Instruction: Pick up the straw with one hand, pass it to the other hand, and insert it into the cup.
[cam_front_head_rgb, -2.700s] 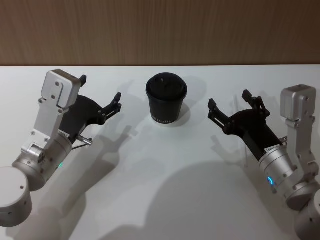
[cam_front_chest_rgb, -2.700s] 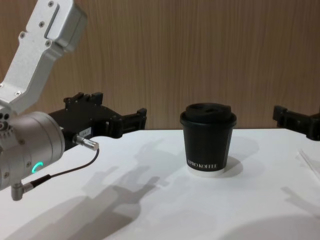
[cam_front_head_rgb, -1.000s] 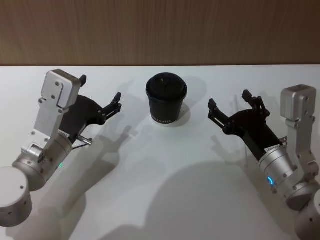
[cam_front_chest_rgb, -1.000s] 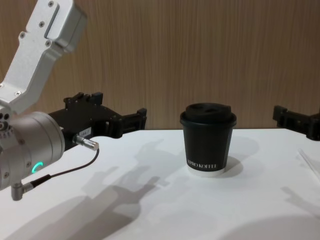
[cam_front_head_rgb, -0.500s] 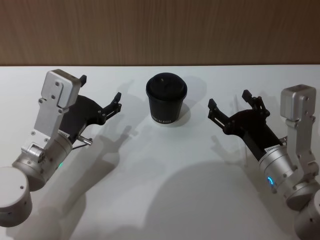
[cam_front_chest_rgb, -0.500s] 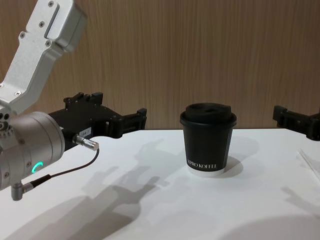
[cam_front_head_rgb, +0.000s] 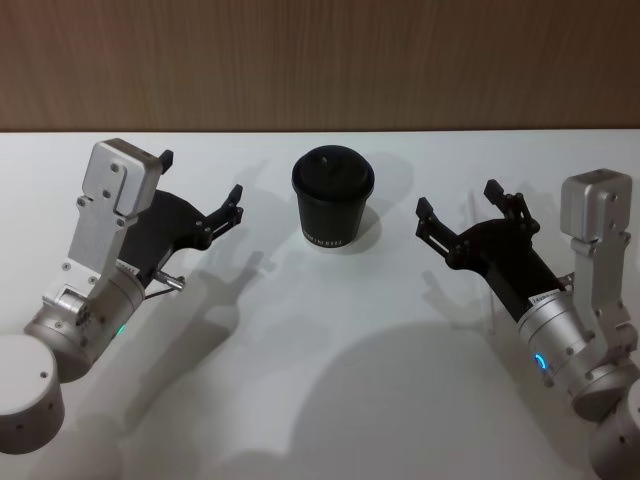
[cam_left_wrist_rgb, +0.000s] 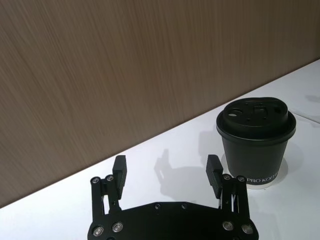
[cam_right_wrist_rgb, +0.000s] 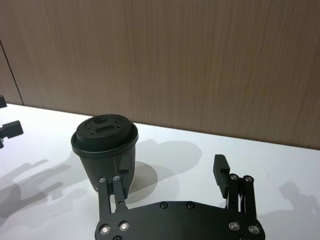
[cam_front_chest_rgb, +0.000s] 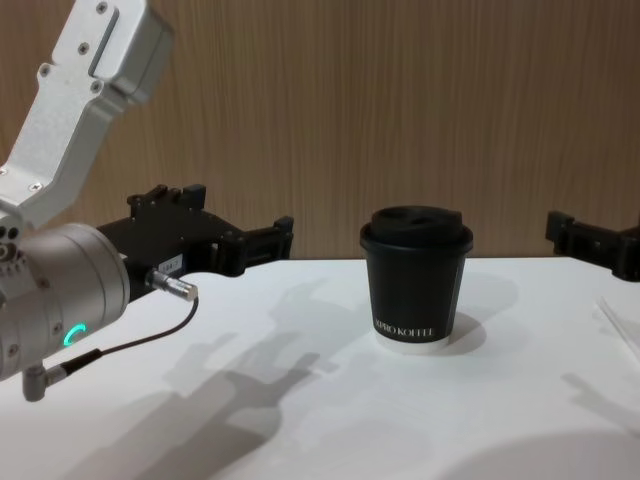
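Observation:
The black lidded cup (cam_front_head_rgb: 333, 200) stands upright at the back middle of the white table (cam_front_head_rgb: 330, 380); it also shows as the cup (cam_front_chest_rgb: 417, 285), (cam_left_wrist_rgb: 256, 145), (cam_right_wrist_rgb: 105, 145). My left gripper (cam_front_head_rgb: 200, 177) hovers open to the cup's left, nothing between its fingers, and appears as the left gripper (cam_left_wrist_rgb: 167, 165), (cam_front_chest_rgb: 225, 215). My right gripper (cam_front_head_rgb: 458, 198) hovers open to the cup's right, also empty; right gripper (cam_right_wrist_rgb: 172, 172). A thin white straw (cam_front_chest_rgb: 620, 328) lies on the table at the chest view's right edge, below the right gripper.
A wood-panelled wall (cam_front_head_rgb: 320, 60) runs along the table's far edge. The left wrist's thin black cable (cam_front_chest_rgb: 130, 340) hangs just above the table. Open white tabletop stretches in front of the cup.

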